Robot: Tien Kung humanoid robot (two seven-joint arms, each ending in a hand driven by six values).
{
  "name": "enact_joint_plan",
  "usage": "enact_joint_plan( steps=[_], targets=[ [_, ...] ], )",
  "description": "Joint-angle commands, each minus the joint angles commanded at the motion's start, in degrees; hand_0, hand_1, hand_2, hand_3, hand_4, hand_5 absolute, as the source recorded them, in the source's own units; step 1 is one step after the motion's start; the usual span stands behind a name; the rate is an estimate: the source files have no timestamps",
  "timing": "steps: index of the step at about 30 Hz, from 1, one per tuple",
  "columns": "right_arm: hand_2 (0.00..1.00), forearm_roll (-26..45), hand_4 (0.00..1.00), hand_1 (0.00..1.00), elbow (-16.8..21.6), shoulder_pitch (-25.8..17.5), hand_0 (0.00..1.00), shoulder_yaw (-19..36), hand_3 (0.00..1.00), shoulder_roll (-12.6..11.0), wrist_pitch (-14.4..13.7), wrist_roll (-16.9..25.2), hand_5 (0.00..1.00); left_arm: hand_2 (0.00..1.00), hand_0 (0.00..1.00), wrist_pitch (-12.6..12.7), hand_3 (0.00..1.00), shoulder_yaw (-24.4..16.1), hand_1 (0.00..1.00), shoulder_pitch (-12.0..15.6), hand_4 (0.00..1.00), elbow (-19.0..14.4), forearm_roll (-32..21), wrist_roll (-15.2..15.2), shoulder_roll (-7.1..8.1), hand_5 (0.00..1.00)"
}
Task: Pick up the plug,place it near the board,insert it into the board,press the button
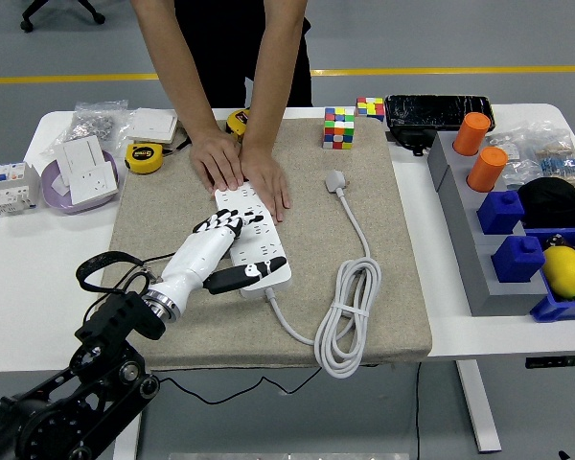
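Observation:
The white power strip (259,240) lies on the beige mat (393,249). At its far end a person presses both hands (241,168) flat on it. My left hand (244,244) rests on the strip's middle. The fingers (222,224) are stretched and spread over the sockets, and the thumb (254,274) lies across the near end. No plug shows; the spot under my palm is hidden. A black cable (101,269) loops on the table beside my wrist and runs in under the hand. My right arm is out of view.
The strip's white cord is coiled (350,321) at the mat's near right, its white plug (337,180) further back. Two colour cubes (340,127), tape measures (146,156) and a purple dish (67,196) stand at the back. A grey rack (460,206) holds orange cylinders and blue blocks.

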Motion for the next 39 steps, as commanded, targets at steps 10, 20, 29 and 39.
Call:
enact_joint_plan(
  steps=[10,20,29,39],
  targets=[
    [0.842,-0.11,0.998,0.918,0.0,-0.01,0.998,0.25,0.843,0.07,-0.02,0.04,0.998,0.957,0.998,5.86,0.913,-3.13,0.998,2.59,0.998,-2.25,3.75,1.98,0.27,0.998],
    [0.84,0.07,0.998,0.917,0.0,0.06,0.998,0.17,0.844,0.03,-0.07,0.09,0.998,0.977,0.998,2.46,0.927,-1.09,0.998,2.82,0.998,0.79,3.93,4.68,1.21,0.998],
    [0.84,-0.35,0.998,0.917,0.0,0.04,0.998,0.35,0.843,-0.06,-0.02,-0.01,0.998,0.974,0.998,2.07,0.926,1.65,0.998,1.29,0.998,1.39,3.47,4.62,1.27,0.998],
    [0.84,-0.29,0.998,0.916,0.0,0.01,0.998,0.01,0.843,-0.17,-0.03,0.01,0.998,0.976,0.998,1.84,0.926,3.91,0.998,0.32,0.998,1.49,3.39,4.62,1.36,0.998]
  ],
)
